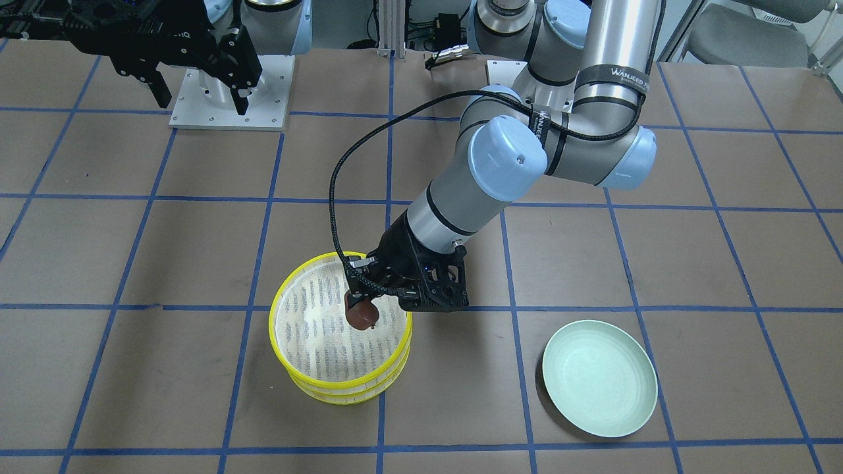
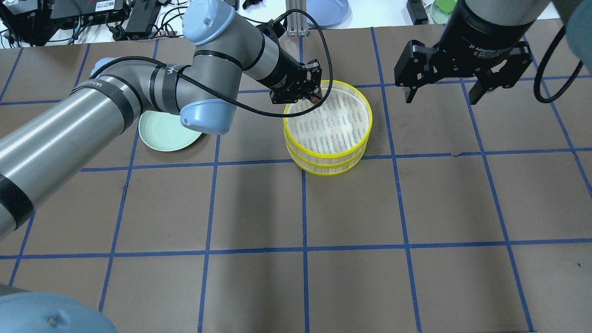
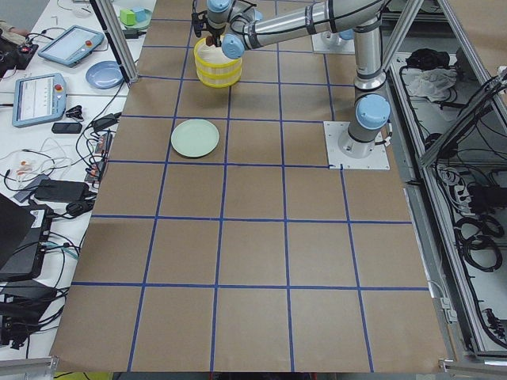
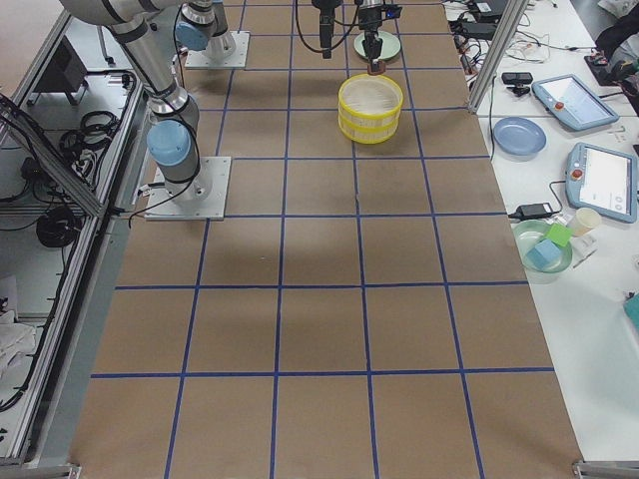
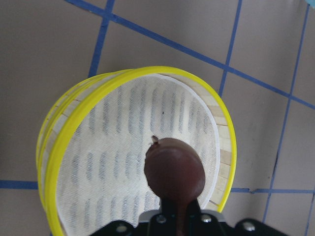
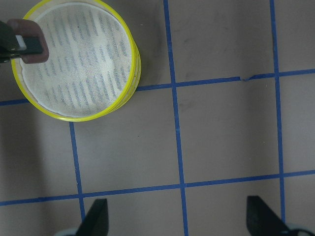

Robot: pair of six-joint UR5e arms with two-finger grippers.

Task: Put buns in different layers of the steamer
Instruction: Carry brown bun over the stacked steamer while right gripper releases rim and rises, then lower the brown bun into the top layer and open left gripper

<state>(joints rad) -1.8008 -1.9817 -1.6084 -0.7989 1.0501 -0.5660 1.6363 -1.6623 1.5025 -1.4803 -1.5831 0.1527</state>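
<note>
Two yellow-rimmed steamer trays stand stacked; the top tray [image 1: 316,339] [image 2: 335,125] shows a bare white liner, and the lower tray [image 1: 342,394] [image 2: 330,167] shows only its wall. My left gripper [image 1: 359,304] [image 2: 314,96] is shut on the dark reddish-brown bun [image 1: 361,316] [image 5: 173,172] and holds it well above the top tray's liner, roughly over the tray's middle. The cream-white bun is hidden. My right gripper [image 1: 201,102] [image 2: 442,98] is open and empty, raised to the right of the stack.
A pale green plate [image 1: 599,378] [image 2: 166,132] lies empty on the brown, blue-gridded table, on the left arm's side of the stack. The left arm's cable [image 1: 336,197] loops over the table behind the stack.
</note>
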